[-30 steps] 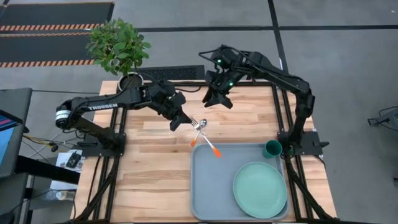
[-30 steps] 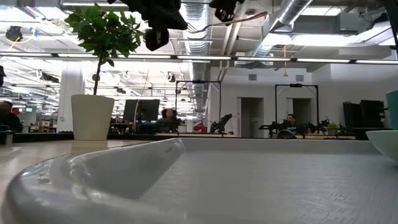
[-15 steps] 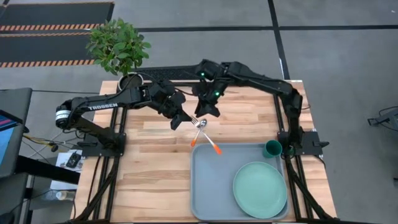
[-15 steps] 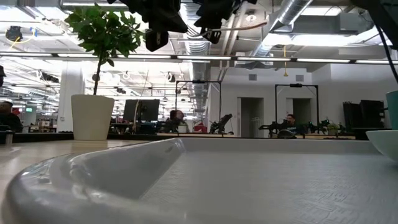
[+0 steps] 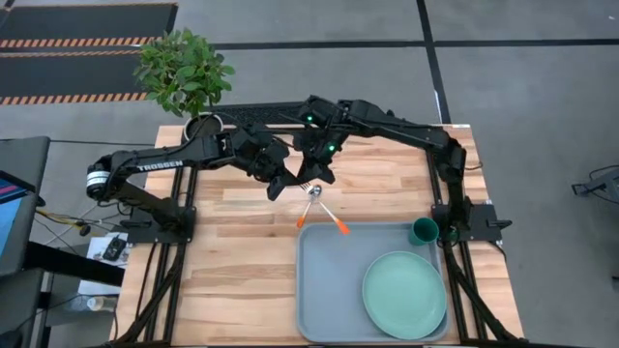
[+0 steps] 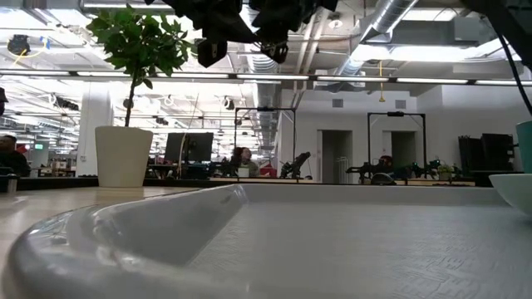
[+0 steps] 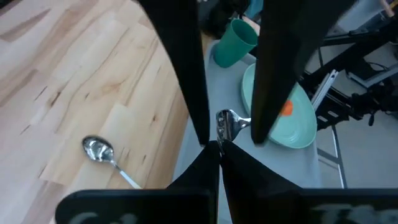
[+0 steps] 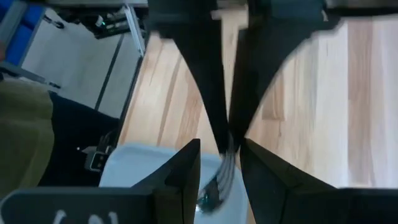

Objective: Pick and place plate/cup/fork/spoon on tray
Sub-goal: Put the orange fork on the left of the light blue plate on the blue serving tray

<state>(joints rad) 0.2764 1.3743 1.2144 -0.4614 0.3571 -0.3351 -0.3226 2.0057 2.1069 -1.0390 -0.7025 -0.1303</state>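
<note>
The fork [image 7: 227, 124] is just off the tray's [image 5: 319, 290] corner, tines toward the arms and orange end by the tray rim. It is clear of the table [image 5: 242, 271].

The left gripper [image 5: 281, 185] has its fingers closed together on the tine end, as the left wrist view shows. The right gripper [image 5: 315, 175] meets it from the opposite side. Its fingers are spread, one either side of the tines and holding nothing, which only the wrist views show.

The spoon [image 7: 98, 149] lies on the table below the fork, its bowl near the grippers. The high view shows the two handles crossing.

The plate [image 5: 404, 295] sits in the tray, and the cup [image 5: 423, 231] stands at a tray corner. The low view shows the tray rim, the potted plant and the edges of the plate and cup, with both grippers at its upper edge.
</note>
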